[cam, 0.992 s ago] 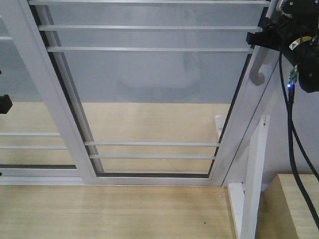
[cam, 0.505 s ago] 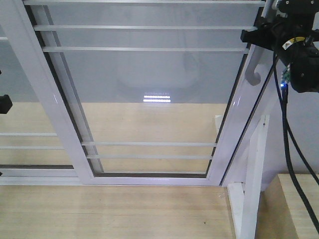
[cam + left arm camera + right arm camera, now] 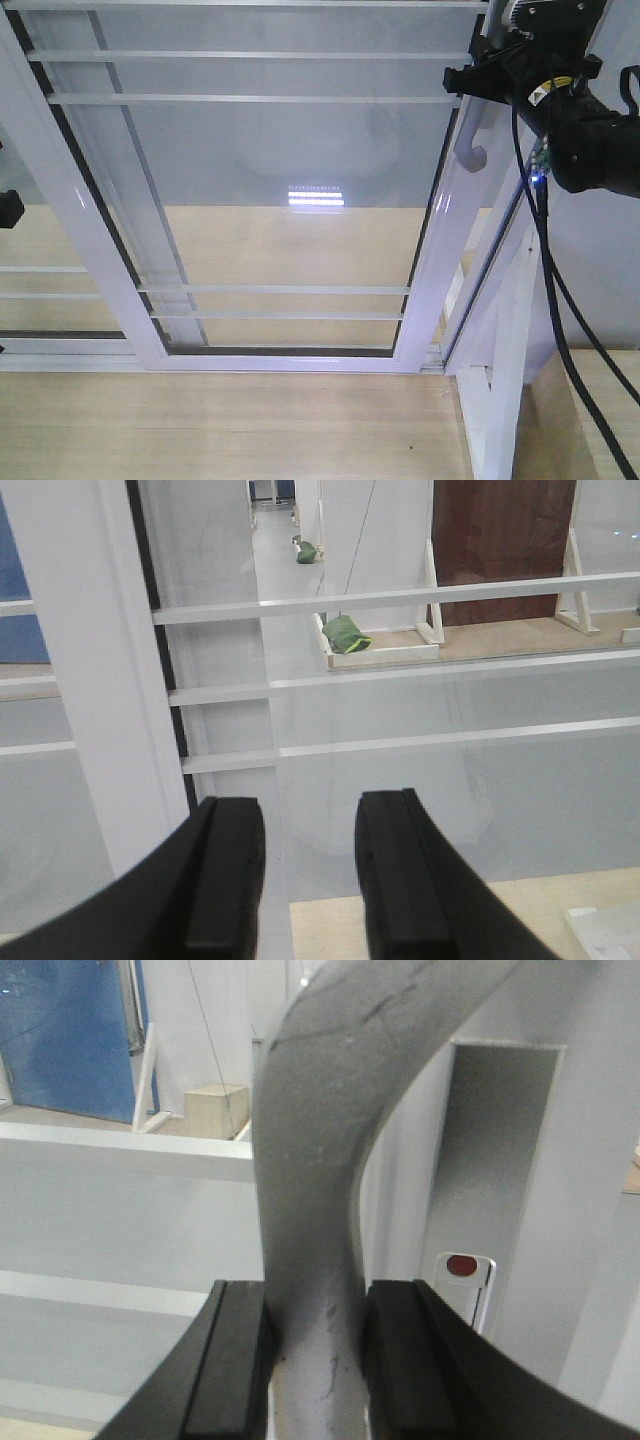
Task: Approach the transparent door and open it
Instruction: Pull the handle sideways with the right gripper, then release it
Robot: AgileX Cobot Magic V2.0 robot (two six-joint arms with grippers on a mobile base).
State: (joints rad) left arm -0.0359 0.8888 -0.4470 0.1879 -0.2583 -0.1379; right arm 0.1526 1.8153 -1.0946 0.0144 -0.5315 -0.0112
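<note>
The transparent door, clear glass in a white frame with thin horizontal bars, fills the middle of the front view. Its curved silver-grey handle hangs on the right stile. My right gripper is shut on that handle at the top right. In the right wrist view both black pads press the handle from either side, at my right gripper. My left gripper is open with nothing between its fingers. It faces the glass and a white stile close up.
A second white-framed glass panel stands at the left, overlapped by the door. A white wooden stand and a light wooden box stand at the lower right. My right arm's black cable hangs there. Wooden floor lies in front.
The door has slid to the left with my right gripper on its handle. A gap has opened along its right edge. The left gripper has stayed where it was.
</note>
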